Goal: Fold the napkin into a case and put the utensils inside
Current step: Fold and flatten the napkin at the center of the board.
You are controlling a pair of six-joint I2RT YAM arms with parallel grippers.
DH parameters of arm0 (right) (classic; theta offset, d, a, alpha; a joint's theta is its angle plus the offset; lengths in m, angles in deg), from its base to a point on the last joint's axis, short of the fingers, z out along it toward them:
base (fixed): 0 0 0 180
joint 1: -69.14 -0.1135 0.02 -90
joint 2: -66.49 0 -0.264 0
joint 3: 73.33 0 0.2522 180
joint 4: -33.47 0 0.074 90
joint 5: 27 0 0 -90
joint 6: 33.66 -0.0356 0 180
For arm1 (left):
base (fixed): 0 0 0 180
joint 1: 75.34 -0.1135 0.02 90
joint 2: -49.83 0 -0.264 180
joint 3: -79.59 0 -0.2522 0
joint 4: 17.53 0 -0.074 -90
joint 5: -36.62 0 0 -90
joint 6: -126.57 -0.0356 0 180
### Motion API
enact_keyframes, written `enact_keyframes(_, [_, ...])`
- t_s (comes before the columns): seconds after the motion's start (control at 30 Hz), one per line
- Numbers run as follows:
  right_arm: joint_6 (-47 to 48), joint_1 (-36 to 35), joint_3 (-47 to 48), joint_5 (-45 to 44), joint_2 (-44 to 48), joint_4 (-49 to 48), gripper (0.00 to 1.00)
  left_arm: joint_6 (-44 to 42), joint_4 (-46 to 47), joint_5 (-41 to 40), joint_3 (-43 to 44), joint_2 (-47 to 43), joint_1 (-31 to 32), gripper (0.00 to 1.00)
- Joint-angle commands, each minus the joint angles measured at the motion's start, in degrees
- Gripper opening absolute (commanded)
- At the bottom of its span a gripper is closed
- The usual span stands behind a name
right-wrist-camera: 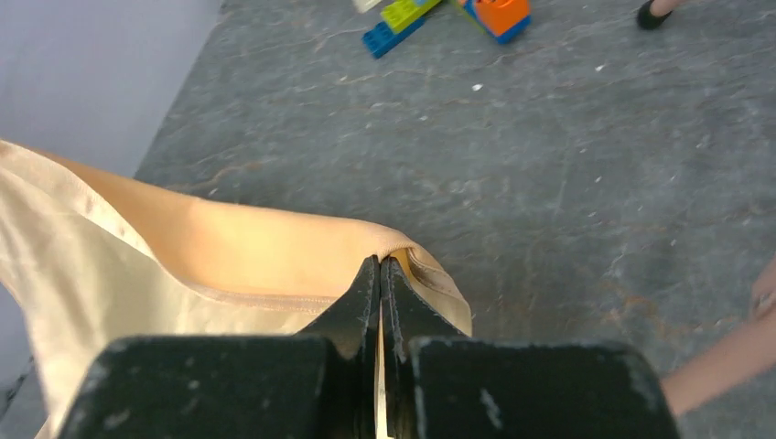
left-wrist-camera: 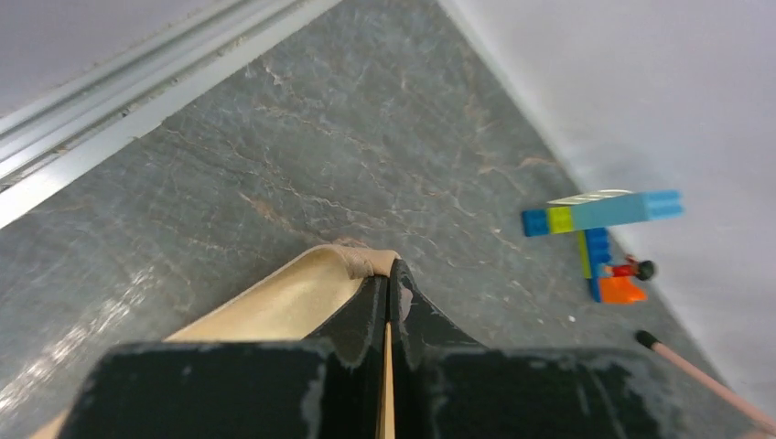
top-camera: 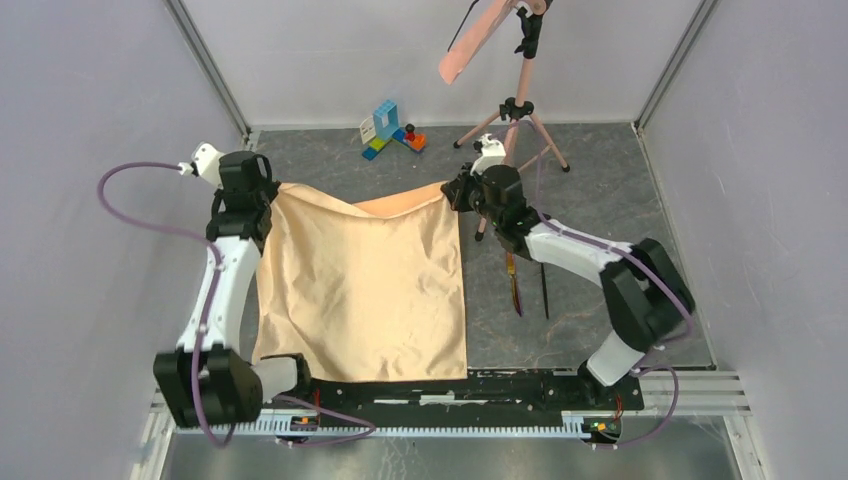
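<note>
progress: early, no fold finished | I have left hand (left-wrist-camera: 390, 283) and right hand (right-wrist-camera: 381, 274) each clamped on a far napkin (top-camera: 360, 290) corner | 2 utensils (top-camera: 516, 288) loose on tabletop (top-camera: 600, 190)

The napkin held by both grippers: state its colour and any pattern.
Plain peach-tan napkin, no pattern; clearest in the top external view.

No legible text, label, brand, number or sign showing in any view. Small white card (top-camera: 367, 129) standing just beside toy blocks (top-camera: 392, 128), upper centre of top view; any marking on it reading too small to tell.
</note>
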Motion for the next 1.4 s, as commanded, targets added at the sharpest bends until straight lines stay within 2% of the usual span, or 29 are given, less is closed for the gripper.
enact_keyframes(0.0, [4.03, 2.74, 10.04, -2.68, -8.08, -3.27, 0.0, -2.88, 11.94, 7.67, 3.67, 11.54, -3.62, 0.02])
enact_keyframes(0.17, [5.26, 4.82, 17.69, 1.42, -17.13, -3.64, 0.0, -2.07, 13.44, 21.64, 10.71, 26.7, -7.7, 0.02])
enact_keyframes(0.27, [5.74, 5.49, 19.41, 3.48, -19.33, -4.07, 0.0, -1.21, 13.97, 29.42, 13.27, 31.46, -9.35, 0.02])
enact_keyframes(0.37, [5.62, 5.79, 20.0, 5.28, -20.22, -4.82, 0.0, -0.75, 13.91, 32.99, 14.18, 33.99, -10.31, 0.02])
enact_keyframes(0.47, [5.65, 5.78, 19.68, 7.44, -19.94, -4.57, 0.0, -0.87, 10.0, 34.59, 15.98, 35.84, -11.38, 0.02])
enact_keyframes(0.6, [2.57, 5.6, 15.14, 11.56, -17.06, -4.99, 0.0, -4.7, 1.1, 34.65, 18.59, 37.08, -12.54, 0.03])
enact_keyframes(0.7, [-1.34, 4.98, 7.88, 14.16, -13.34, -7.31, 0.0, -8.25, -9.51, 34.29, 21.69, 38.71, -13.0, 0.03])
enact_keyframes(0.77, [-4.22, 4.71, 3.11, 15.12, -10.99, -8.66, 0.0, -9.95, -13.32, 32.93, 21.37, 38.56, -13.05, 0.03])
enact_keyframes(0.87, [-6.95, 4.16, -2.24, 17.05, -8.01, -10.1, 0.0, -11.57, -14.81, 31.51, 17.51, 36.06, -13.02, 0.03])
enact_keyframes(1.07, [-5.86, 1.79, -8.98, 17.68, -2.15, -9.86, 0.0, -14.82, -16.78, 27.4, 10.01, 29.77, -13.09, 0.04])
enact_keyframes(1.37, [-6.35, 0.66, -15.89, 19.52, 0.69, -11.91, 0.0, -18.95, -20.77, 21.81, 4.57, 25.66, -13.4, 0.03])
